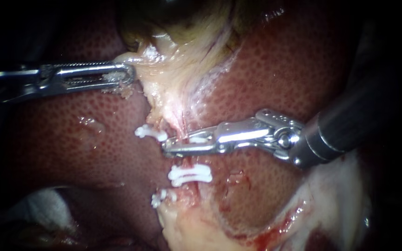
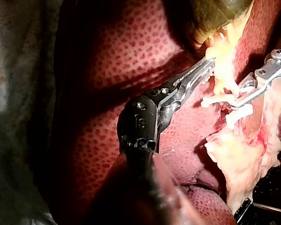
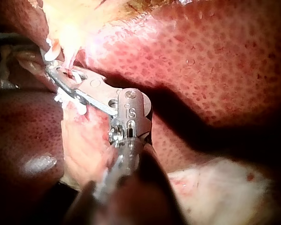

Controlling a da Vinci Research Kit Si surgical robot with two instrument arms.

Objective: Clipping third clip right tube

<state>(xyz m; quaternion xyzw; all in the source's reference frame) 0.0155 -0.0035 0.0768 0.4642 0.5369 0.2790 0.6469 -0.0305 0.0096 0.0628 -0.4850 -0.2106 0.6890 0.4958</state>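
We are seating the white plastic clip [image 1: 198, 138], clenched in our right instrument [image 1: 177, 144], across the centre-frame pink tube [image 1: 187, 161], with full squeeze pending.

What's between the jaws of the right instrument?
A white clip sits between the jaws of the right instrument, across the tube. The tube's stretch inside is mostly covered by metal and clip, so whether the clip has latched cannot be seen.

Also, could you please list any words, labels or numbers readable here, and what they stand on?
None on the liver, the pale tissue or the white clips.
Small stamped marks sit on the left instrument and the right instrument; I leave those unread.
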